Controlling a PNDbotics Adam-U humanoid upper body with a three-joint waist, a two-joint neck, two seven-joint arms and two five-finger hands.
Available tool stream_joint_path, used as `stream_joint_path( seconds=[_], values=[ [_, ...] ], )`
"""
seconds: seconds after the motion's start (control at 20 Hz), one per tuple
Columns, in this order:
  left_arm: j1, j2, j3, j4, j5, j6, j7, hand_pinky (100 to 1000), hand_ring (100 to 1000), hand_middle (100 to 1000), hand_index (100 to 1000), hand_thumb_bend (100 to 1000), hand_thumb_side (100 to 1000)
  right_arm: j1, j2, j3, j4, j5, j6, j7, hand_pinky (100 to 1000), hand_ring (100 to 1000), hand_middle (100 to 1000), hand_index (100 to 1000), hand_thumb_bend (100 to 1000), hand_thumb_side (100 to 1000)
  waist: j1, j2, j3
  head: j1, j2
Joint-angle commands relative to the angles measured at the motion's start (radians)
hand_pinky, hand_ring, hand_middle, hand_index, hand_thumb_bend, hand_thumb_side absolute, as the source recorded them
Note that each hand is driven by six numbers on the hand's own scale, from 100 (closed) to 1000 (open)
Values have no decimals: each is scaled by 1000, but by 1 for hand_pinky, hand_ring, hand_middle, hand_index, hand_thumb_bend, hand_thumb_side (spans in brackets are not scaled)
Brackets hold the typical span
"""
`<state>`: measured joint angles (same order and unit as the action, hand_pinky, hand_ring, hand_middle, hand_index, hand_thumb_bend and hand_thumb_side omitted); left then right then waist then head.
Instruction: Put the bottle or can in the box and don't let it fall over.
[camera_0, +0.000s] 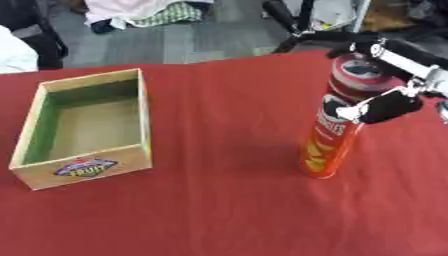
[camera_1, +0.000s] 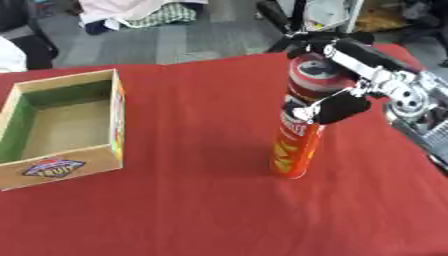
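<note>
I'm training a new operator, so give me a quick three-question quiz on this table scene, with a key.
1. True or false: the chip can lies on its side.
2. Which hand grips the can? A) left B) right
3. Fill in: the wooden box holds ____.

Key:
1. False; it stands upright on the red cloth.
2. B; its fingers curl round the can's upper part.
3. Nothing; it sits apart from the can, on the robot's left.
</note>
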<state>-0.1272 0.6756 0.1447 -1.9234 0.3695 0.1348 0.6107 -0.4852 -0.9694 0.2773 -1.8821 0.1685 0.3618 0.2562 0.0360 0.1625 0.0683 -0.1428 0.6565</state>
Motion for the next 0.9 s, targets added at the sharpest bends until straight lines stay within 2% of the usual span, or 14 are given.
stream_joint_path(
  seconds=[0.05, 0.1, 0.15, 0.4, 0.55, 0.9],
  values=[
    [-9, 21, 12, -19, -4, 0, 4, 916, 838, 783, 742, 559, 745, 0, -11, 9, 10, -20, 5, 7, 425, 784, 846, 836, 147, 100, 3, -7, 1, 1, -3],
    [-9, 20, 13, -19, -4, 0, 5, 916, 838, 783, 742, 559, 745, 0, -10, 10, 12, -23, 6, 6, 424, 784, 845, 835, 142, 100, 3, -6, 1, 2, -3],
    [-9, 20, 13, -19, -5, 0, 6, 916, 838, 782, 741, 559, 746, 1, -10, 11, 13, -28, 8, 4, 398, 775, 833, 824, 100, 100, 3, -6, 1, 2, -3],
    [-8, 18, 15, -19, -6, -1, 11, 917, 837, 779, 738, 558, 745, 2, -8, 13, 15, -50, 13, -17, 336, 719, 747, 770, 100, 100, 4, -4, 1, 2, -2],
    [-8, 18, 16, -19, -7, -1, 13, 918, 837, 777, 737, 559, 744, 1, -8, 17, 14, -56, 11, -35, 286, 638, 659, 693, 100, 100, 5, -4, 1, 2, -2],
    [-9, 18, 17, -21, -8, -2, 16, 921, 839, 772, 732, 558, 744, 1, -7, 20, 17, -80, -10, -101, 198, 499, 526, 531, 100, 100, 5, -4, 0, 3, 1]
  ],
)
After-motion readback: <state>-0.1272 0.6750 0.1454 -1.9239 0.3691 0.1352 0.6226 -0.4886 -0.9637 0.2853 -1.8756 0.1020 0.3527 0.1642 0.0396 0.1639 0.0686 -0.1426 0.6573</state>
